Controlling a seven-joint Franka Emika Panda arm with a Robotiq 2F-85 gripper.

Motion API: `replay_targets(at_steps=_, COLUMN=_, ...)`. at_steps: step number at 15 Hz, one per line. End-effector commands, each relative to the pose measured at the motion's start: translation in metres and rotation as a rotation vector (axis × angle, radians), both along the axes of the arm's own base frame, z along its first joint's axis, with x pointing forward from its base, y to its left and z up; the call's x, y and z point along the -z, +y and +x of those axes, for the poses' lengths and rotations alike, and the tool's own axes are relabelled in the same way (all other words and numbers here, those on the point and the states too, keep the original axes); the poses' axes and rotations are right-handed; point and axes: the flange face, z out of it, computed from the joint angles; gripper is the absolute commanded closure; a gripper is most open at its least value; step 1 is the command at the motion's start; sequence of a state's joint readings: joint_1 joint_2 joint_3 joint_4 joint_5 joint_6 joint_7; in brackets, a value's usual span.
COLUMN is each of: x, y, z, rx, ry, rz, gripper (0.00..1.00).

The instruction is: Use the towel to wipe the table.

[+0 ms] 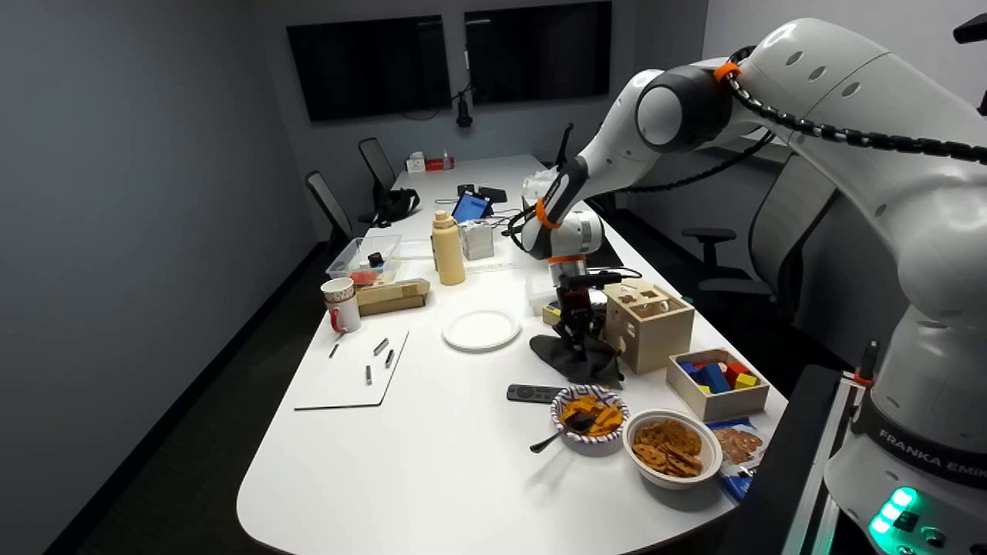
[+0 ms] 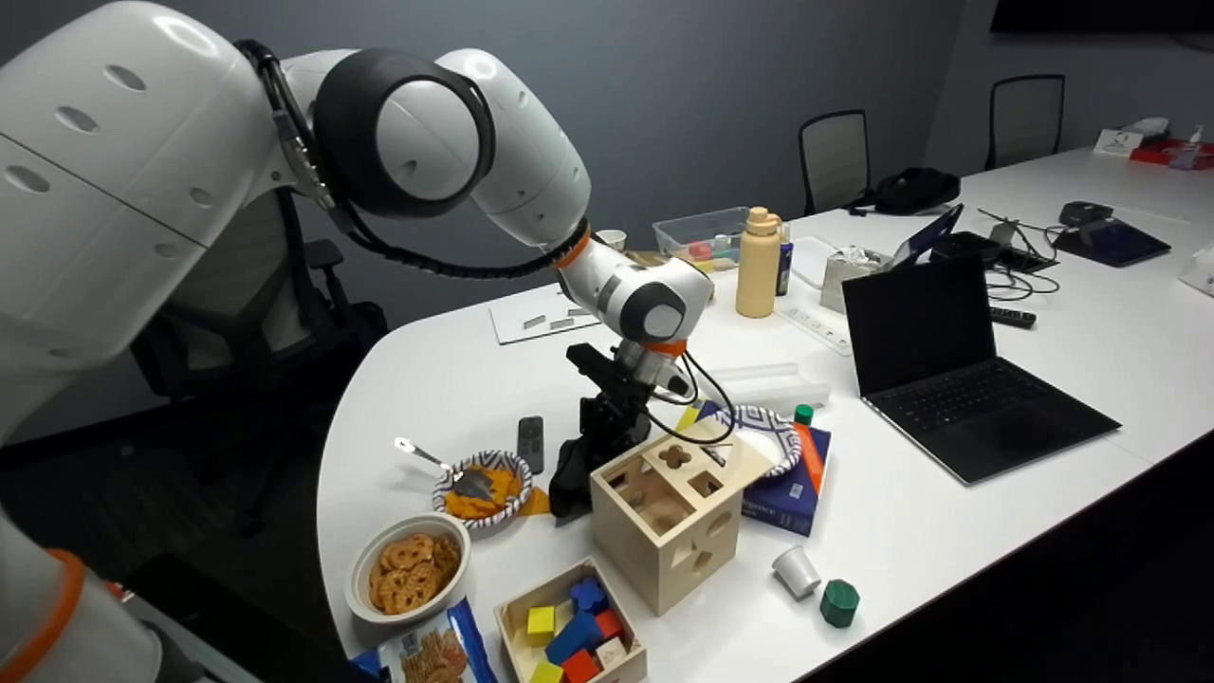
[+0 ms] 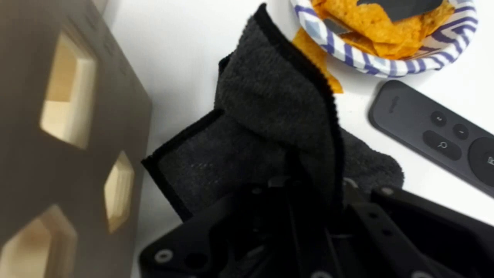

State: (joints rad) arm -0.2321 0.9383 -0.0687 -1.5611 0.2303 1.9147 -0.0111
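Though near remote [image 3: 417,123] and bowl [image 3: 380,66], towel [image 3: 285,100] beside box [image 3: 87,170].

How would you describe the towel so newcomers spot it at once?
On the white table, find the wooden box with shaped holes. Beside it is the towel, partly folded. The remote nearby is dark too, but only the towel is limp grey cloth with black edging.

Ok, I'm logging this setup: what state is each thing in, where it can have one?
Towel, folded over, gripped
Gripper, closed on the towel
Wooden box, lid slid partly open
Laptop, open, screen dark
Tan bottle, upright, capped
Chip bowl, uncovered, spoon in it
White bowl, filled, uncovered
Block tray, uncovered, holding blocks
Wall screens, dark
Remote, face up
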Motion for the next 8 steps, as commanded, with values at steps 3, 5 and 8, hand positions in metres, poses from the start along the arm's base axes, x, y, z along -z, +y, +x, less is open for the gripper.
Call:
replay_targets(at_steps=3, x=-0.017, y=-0.009, z=-0.007, rx=0.019, ry=-0.003, rz=-0.035, gripper=0.98)
replay_targets(at_steps=5, x=-0.024, y=-0.003, z=-0.001, rx=0.011, ry=-0.045, rz=-0.009, gripper=0.98)
replay_targets(at_steps=8, x=-0.044, y=0.013, z=0.011, rx=-0.009, ry=-0.113, rz=0.037, gripper=0.98)
